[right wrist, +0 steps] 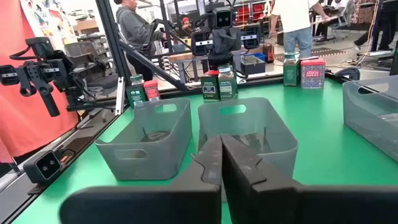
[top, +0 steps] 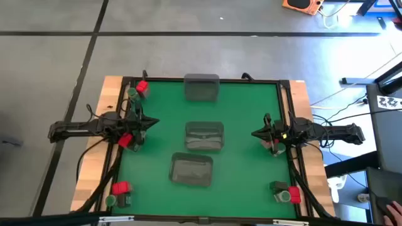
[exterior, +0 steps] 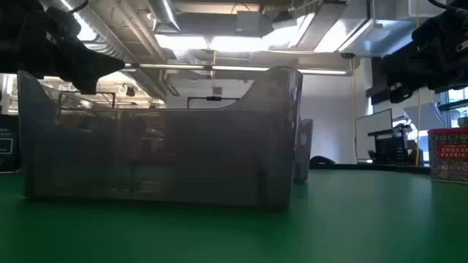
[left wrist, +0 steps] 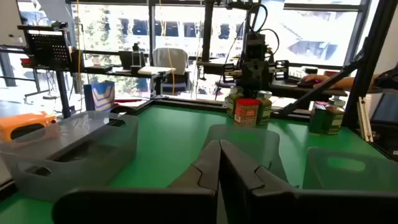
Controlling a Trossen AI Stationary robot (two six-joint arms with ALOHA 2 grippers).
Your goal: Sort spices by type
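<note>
Left gripper (top: 152, 122) closed, right gripper (top: 255, 133) closed — both apparently empty, spices (top: 141, 87) at table corners

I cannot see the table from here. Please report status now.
Left hand and right hand shut, empty, above the mat. Spices unsorted at the edges. Three trays mid-table, nothing blocking.

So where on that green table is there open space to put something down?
Bare green mat lies between the three clear trays in the middle and each arm, widest on the right gripper side. Three corners are crowded with spices, and the left gripper has a red box nearby.
</note>
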